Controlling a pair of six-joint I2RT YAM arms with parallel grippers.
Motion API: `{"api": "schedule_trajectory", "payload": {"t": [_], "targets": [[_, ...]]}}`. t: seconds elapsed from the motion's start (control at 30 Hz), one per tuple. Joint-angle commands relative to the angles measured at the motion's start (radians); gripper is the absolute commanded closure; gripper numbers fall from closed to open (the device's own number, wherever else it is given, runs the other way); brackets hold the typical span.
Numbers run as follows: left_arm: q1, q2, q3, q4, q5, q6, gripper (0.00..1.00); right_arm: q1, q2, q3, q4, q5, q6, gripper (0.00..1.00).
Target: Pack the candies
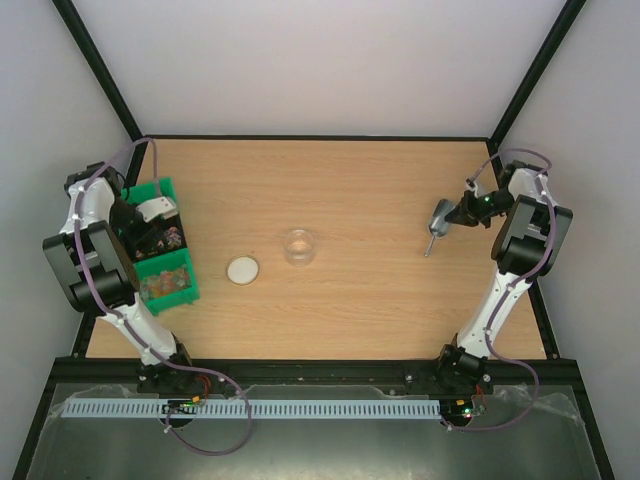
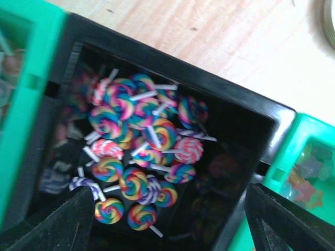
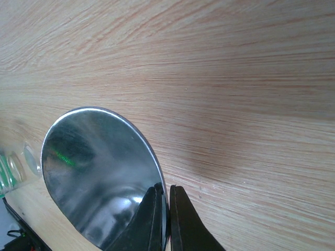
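Middle of the table is free; the left edge is crowded.

Seen from above, the jar (image 1: pixel 299 246) stands near the centre of the table (image 1: pixel 360 190), with the lid (image 1: pixel 243 269) near it at 8 o'clock. Bare wood lies open at its 12 and 6 o'clock. At 9 o'clock the green bins (image 1: pixel 192 280) block the left edge. There the black compartment (image 2: pixel 246 120) walls in the candies (image 2: pixel 141 157) on every side, open only from above, under the spread left gripper (image 2: pixel 168 196). At 3 o'clock stands the scoop (image 1: pixel 438 215), pinched in the right gripper (image 3: pixel 167 188).

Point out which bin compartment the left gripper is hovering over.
The black-walled compartment holding rainbow swirl lollipops; the bins on either side of it are green.
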Motion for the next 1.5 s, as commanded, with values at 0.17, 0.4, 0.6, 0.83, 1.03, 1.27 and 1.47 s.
{"api": "schedule_trajectory", "payload": {"t": [0.17, 0.4, 0.6, 0.83, 1.03, 1.27, 1.47], "targets": [[-0.027, -0.037, -0.100, -0.048, 0.005, 0.139, 0.22, -0.004, -0.059, -0.025, -0.039, -0.023, -0.012, 0.99], [-0.102, -0.096, -0.225, 0.132, 0.010, 0.047, 0.41, -0.005, -0.067, -0.036, -0.027, -0.018, -0.004, 0.99], [-0.159, -0.109, -0.250, 0.203, 0.114, -0.114, 0.61, -0.006, -0.093, -0.045, -0.012, -0.007, -0.004, 0.99], [-0.246, -0.111, -0.291, 0.349, 0.151, -0.349, 0.69, -0.011, -0.113, -0.045, 0.003, -0.011, 0.007, 0.99], [-0.342, -0.086, -0.293, 0.495, 0.136, -0.560, 0.70, -0.015, -0.136, -0.056, 0.054, -0.019, 0.053, 0.99], [-0.396, -0.028, -0.240, 0.603, 0.102, -0.706, 0.68, -0.017, -0.260, -0.171, 0.279, -0.089, 0.241, 0.99], [-0.403, -0.053, -0.129, 0.525, 0.118, -0.658, 0.37, -0.016, -0.343, -0.285, 0.476, -0.114, 0.517, 0.99]]}}
